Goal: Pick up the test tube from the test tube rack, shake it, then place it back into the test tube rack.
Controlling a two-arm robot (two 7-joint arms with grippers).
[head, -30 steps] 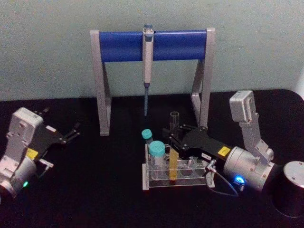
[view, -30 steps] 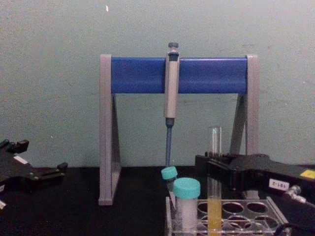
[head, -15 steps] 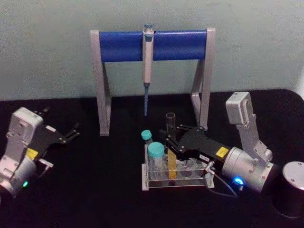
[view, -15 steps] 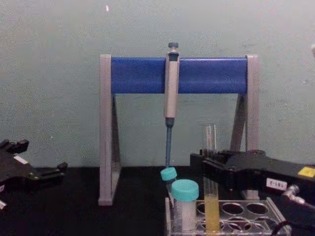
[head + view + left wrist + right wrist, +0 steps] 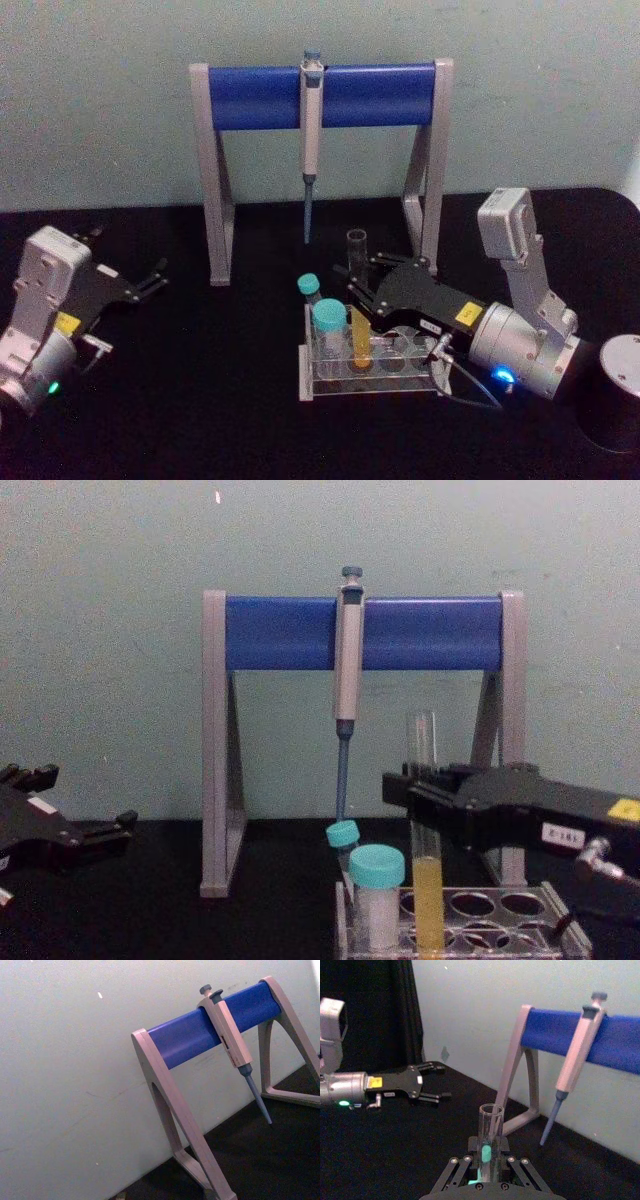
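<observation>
Clearly the right gripper's (image 5: pixel 358 292) jaws are clamped across the upright test tube (image 5: pixel 428 910) above its yellow liquid, its lower end down in a hole of the test tube rack (image 5: pixel 565 920). Judging by that vertical axis, the exit is straight up: teal-capped vials (image 5: pixel 377 865) stand just beside it, with open room overhead. The left gripper (image 5: pixel 150 278) rests well apart over the tabletop (image 5: pixel 220 400), jaws apart

Right hand (image 5: pixel 360 290) clamped, left hand (image 5: pixel 155 278) splayed.
</observation>
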